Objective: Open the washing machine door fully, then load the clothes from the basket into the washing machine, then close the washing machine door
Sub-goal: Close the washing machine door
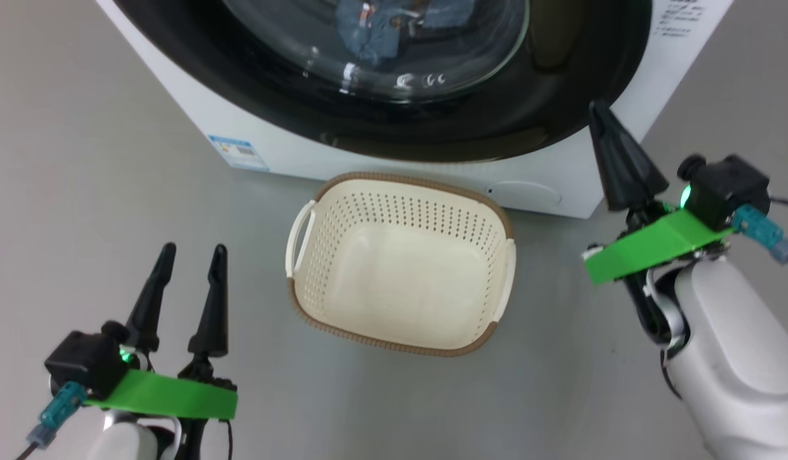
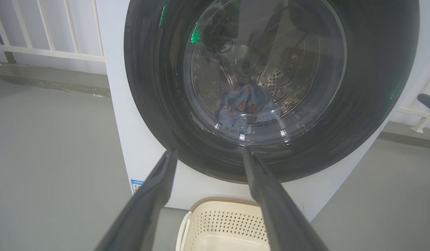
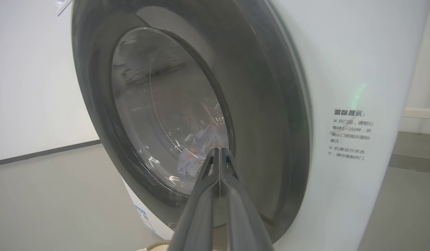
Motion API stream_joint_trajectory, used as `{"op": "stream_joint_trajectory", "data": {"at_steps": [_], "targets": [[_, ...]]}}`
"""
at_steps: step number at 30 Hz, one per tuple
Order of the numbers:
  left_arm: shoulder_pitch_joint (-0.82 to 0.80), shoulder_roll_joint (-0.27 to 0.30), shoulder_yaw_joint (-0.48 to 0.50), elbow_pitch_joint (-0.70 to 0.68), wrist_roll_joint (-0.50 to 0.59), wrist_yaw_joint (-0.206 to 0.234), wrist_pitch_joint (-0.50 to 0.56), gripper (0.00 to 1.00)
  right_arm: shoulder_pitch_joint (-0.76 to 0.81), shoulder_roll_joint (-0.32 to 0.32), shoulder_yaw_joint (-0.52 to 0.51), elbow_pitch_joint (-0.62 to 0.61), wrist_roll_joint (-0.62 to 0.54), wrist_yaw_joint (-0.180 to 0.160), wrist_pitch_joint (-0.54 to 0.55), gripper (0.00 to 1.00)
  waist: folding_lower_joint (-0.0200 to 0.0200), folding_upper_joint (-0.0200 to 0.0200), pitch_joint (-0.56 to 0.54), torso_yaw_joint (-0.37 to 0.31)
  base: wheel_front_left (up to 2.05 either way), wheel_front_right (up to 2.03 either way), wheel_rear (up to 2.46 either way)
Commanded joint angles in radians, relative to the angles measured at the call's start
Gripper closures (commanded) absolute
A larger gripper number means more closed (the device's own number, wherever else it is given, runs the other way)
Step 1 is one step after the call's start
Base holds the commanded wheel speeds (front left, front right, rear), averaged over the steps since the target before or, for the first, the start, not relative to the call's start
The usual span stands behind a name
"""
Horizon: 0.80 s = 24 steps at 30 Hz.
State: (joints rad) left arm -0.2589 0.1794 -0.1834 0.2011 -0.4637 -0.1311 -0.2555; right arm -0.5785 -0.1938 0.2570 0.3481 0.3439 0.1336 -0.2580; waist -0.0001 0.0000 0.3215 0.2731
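1. Washing machine door (image 1: pixel 394 121) fills the top of the head view, shut flat against the white washing machine (image 1: pixel 292 153); its black ring frames the glass bowl.
2. Clothes (image 2: pixel 248 109), a blue garment with orange prints, lie behind the glass at the bottom of the steel drum, centre of the left wrist view.
3. Basket (image 1: pixel 400 180) sits on the grey floor (image 1: pixel 81 160) at centre frame, just below the machine, its cream bottom bare.
4. Left gripper (image 1: pixel 195 248), lower left, hangs with fingers wide apart, clear of everything.
5. Right gripper (image 1: pixel 599 115), right side, has its fingers pressed together, tip over the ring's lower right edge; contact cannot be told.
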Motion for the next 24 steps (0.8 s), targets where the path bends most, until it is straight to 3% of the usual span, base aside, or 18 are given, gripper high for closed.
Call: {"op": "stream_joint_trajectory", "data": {"at_steps": [1, 2, 3, 4, 8, 24], "targets": [[0.009, 0.035, 0.039, -0.012, 0.001, 0.000, -0.006, 0.00, 0.034, 0.018, 0.013, -0.030, 0.002, -0.003, -0.004, 0.53, 0.0001, 0.0000, -0.050, -0.035, 0.00, 0.00, 0.00], [0.017, 0.039, 0.040, -0.010, 0.002, 0.000, -0.006, 0.00, 0.050, 0.020, 0.012, -0.032, 0.003, -0.003, -0.004, 0.47, 0.0001, 0.0000, -0.061, -0.041, 0.00, 0.00, 0.00], [0.024, 0.042, 0.043, -0.007, 0.003, 0.000, -0.006, 0.00, 0.064, 0.021, 0.012, -0.034, 0.003, -0.003, -0.004, 0.29, 0.0001, 0.0000, -0.071, -0.047, 0.00, 0.00, 0.00], [0.032, 0.046, 0.046, -0.004, 0.004, 0.000, -0.006, 0.00, 0.078, 0.022, 0.012, -0.034, 0.003, -0.003, -0.004, 0.20, 0.0001, 0.0000, -0.081, -0.054, 0.00, 0.00, 0.00], [0.060, 0.061, 0.052, 0.012, -0.001, 0.000, -0.006, 0.00, 0.127, 0.026, 0.003, -0.030, 0.005, -0.003, -0.004, 0.02, 0.0001, 0.0000, -0.121, -0.079, 0.00, 0.00, 0.00], [0.148, 0.111, 0.066, 0.043, -0.010, 0.000, -0.006, 0.00, 0.312, 0.033, -0.044, -0.022, 0.002, -0.003, -0.004, 0.00, 0.0001, 0.0000, -0.240, -0.171, 0.00, 0.00, 0.00]]}}
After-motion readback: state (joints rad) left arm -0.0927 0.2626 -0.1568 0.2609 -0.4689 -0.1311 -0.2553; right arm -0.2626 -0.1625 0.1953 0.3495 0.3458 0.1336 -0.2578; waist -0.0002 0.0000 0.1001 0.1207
